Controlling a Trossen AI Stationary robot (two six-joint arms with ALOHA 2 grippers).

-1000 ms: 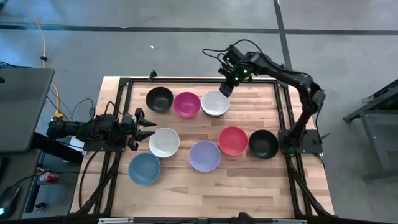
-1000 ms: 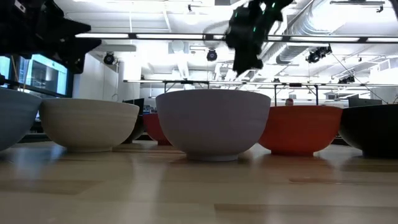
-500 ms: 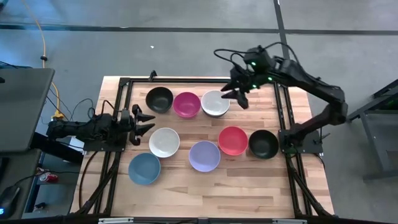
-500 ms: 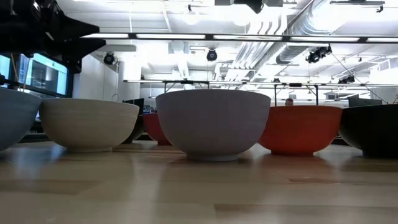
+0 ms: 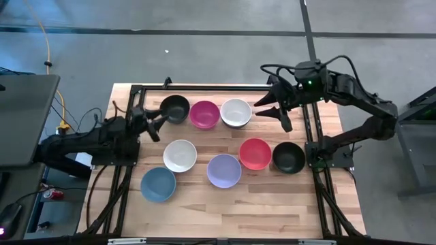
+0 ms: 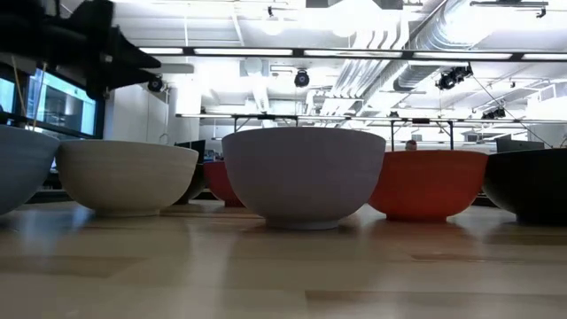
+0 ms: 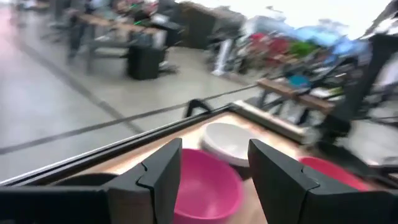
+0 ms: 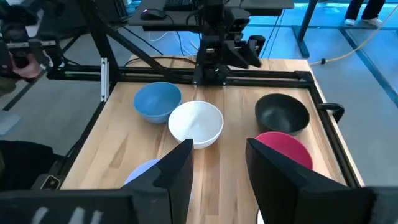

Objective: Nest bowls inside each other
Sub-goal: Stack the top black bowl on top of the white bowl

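Several bowls stand on their bases on the wooden table [image 5: 197, 207]. The far row is black [image 5: 174, 109], magenta [image 5: 204, 114] and white [image 5: 236, 113]. Nearer stand a white bowl [image 5: 180, 155], lavender [image 5: 224, 170], red [image 5: 255, 154], black [image 5: 288, 157] and blue [image 5: 158, 184]. My left gripper [image 5: 154, 122] is open and level at the table's left edge, beside the far black bowl, with nothing between its fingers [image 7: 163, 177]. My right gripper [image 5: 271, 111] is open and raised, right of the far white bowl, also with nothing between its fingers [image 8: 179, 174].
A black metal frame [image 5: 204, 87] runs along the table's far, left and right edges. Each arm's base is mounted at its own side, the right one [image 5: 330, 153] close beside the near black bowl. Bare wood lies along the near edge.
My right gripper has risen from above the far white bowl and drawn back toward the table's right edge, rolling as it went; it stays open. My left gripper has lifted and swung toward the far edge, up to the far black bowl, still open. No bowl has moved.
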